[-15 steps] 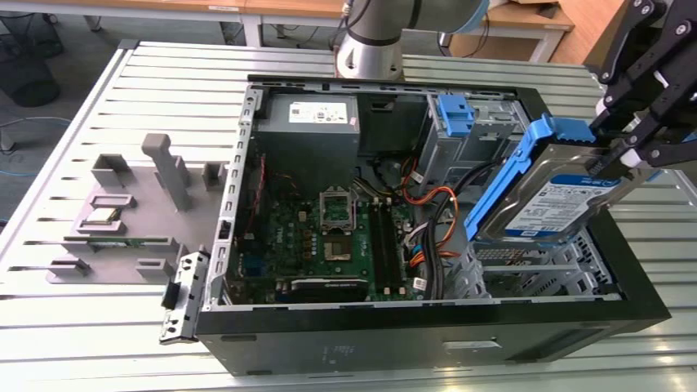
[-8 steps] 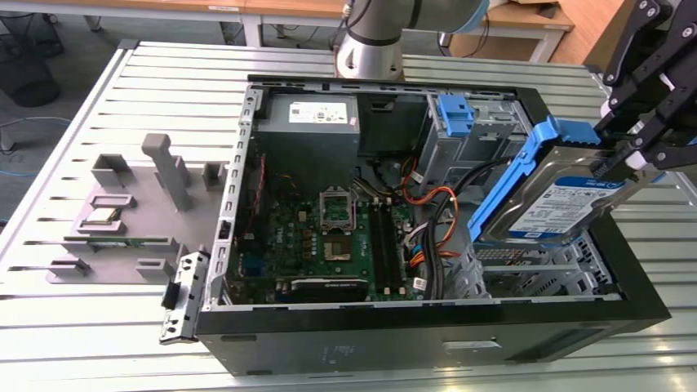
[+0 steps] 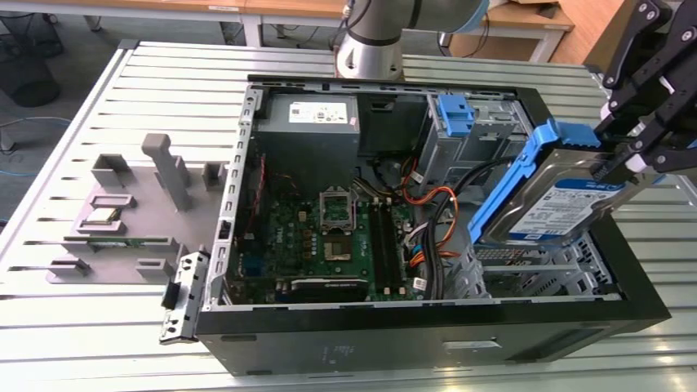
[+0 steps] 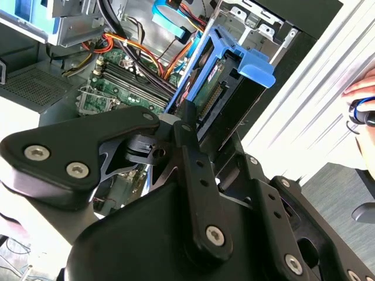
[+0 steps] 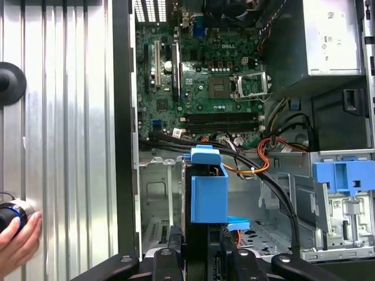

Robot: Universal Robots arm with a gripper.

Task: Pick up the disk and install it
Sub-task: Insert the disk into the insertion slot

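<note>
The disk (image 3: 556,204), a silver-black drive with a blue-and-white label in a blue carrier frame (image 3: 521,175), hangs tilted on edge above the metal drive cage (image 3: 534,265) at the exterior view's right. My gripper (image 3: 612,167) is shut on its upper end. In the second wrist view the disk (image 4: 220,93) sticks out past the black fingers (image 4: 186,126), over the open case. In the first wrist view its blue carrier (image 5: 208,190) stands between the fingers (image 5: 176,249), over the cage floor.
The open computer case (image 3: 436,327) holds a motherboard (image 3: 326,237), a grey power supply (image 3: 310,114), orange and black cables (image 3: 430,196) and a fixed blue bracket (image 3: 455,114). A grey parts fixture (image 3: 130,204) lies at the left. A person's hand (image 5: 17,234) holds a device beside the case.
</note>
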